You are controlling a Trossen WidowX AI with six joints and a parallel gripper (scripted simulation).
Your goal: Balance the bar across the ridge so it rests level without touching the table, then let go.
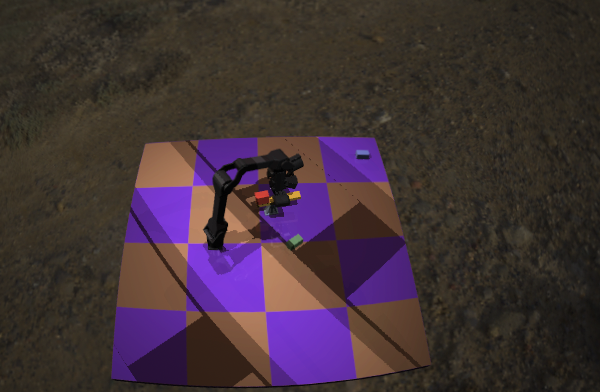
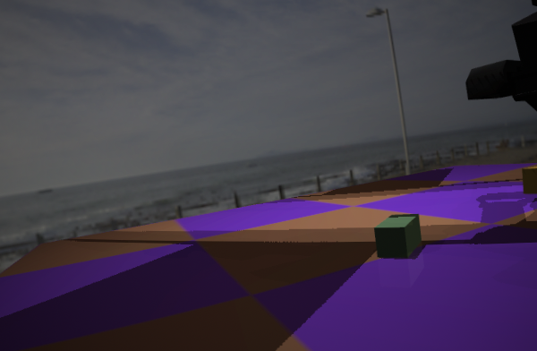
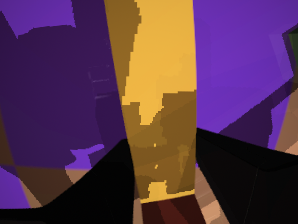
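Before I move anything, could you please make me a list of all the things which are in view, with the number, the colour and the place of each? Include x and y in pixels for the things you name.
Long rectangular bar [image 1: 295, 195] [image 2: 535, 180] [image 3: 162, 55]: one, yellow, between the jaws
Block at the bar's end [image 1: 261, 197] [image 3: 172, 212]: one, red, beside the jaws
Small ridge-like support [image 1: 271, 210]: one, grey-green, below the bar
Rectangular block [image 1: 295, 242] [image 2: 397, 237]: one, green, on the table near the support
Small block [image 1: 362, 154]: one, light blue, near the table's far right corner in the top view
Checkered table [image 1: 307, 345] [image 2: 346, 331]: one, purple and orange-brown, under everything
Lamp post [image 2: 396, 85]: one, grey, beyond the table
Robot arm [image 1: 218, 205]: one, black, on the table, its jaws shut on the bar
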